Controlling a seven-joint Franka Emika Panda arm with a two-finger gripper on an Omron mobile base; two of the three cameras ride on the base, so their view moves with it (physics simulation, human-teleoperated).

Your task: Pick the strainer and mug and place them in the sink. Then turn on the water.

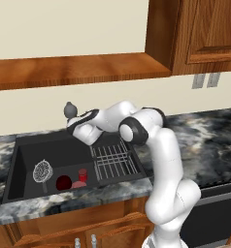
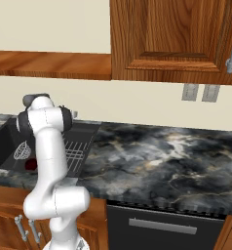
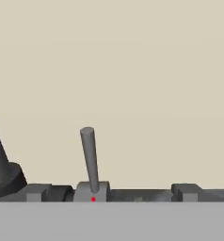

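Observation:
The strainer and the dark red mug lie on the floor of the black sink, near its front wall. From the right they appear as strainer and mug. My arm reaches over the basin to the dark faucet at the back rim. In the hand view my gripper is open and empty, its fingertips set wide apart. The faucet's grey lever rises upright between them, a little left of centre. The water is out of view.
A small bright red thing stands in the basin beside the mug. A ribbed wire rack fills the sink's right section. Dark marbled counter stretches to the right. Wooden cabinets hang above, and a beige wall lies close behind the faucet.

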